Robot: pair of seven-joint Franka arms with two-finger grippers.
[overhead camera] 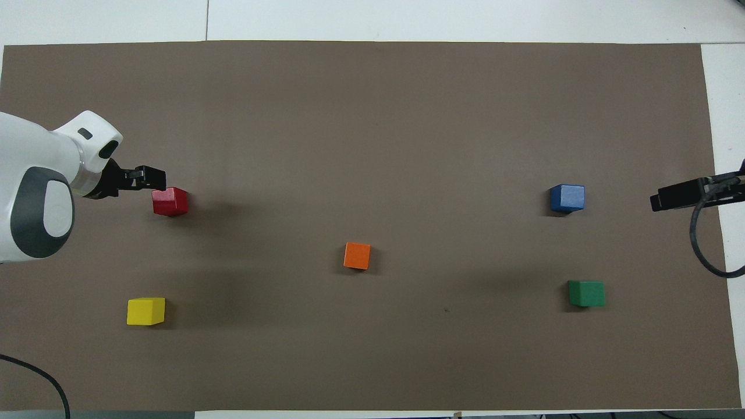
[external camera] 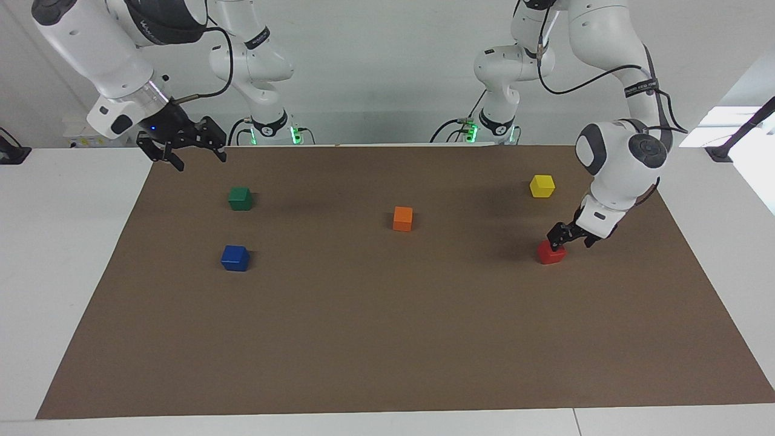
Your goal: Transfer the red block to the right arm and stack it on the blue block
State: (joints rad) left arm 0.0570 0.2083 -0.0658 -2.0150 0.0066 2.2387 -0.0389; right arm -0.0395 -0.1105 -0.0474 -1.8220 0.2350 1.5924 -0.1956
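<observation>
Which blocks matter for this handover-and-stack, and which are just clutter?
In play: red block, blue block, left pincer open over the red block, right pincer open, moving.
Lying about: orange block, yellow block, green block.

Even, bright, diffuse room light in both views; no dim corners. Brown mat (external camera: 387, 339) matte, no glare on it. Soft shadow beside each cube: red block (external camera: 551, 253), blue block (external camera: 235, 258), orange cube (external camera: 402, 218), green cube (external camera: 240, 198), yellow cube (external camera: 542, 186). In the facing view these fall toward the middle of the mat, short and blurred at the edges. Broad faint shadows of the arms lie on the mat near the robots. Overexposed window patch (external camera: 735, 124) at the facing view's edge, detail washed out. Small green lights glow at the arm bases (external camera: 273, 134). Focus sharp across the mat. Overhead view: mat edge slightly bowed, white arm shell (overhead camera: 35, 192) bright, not clipped.
</observation>
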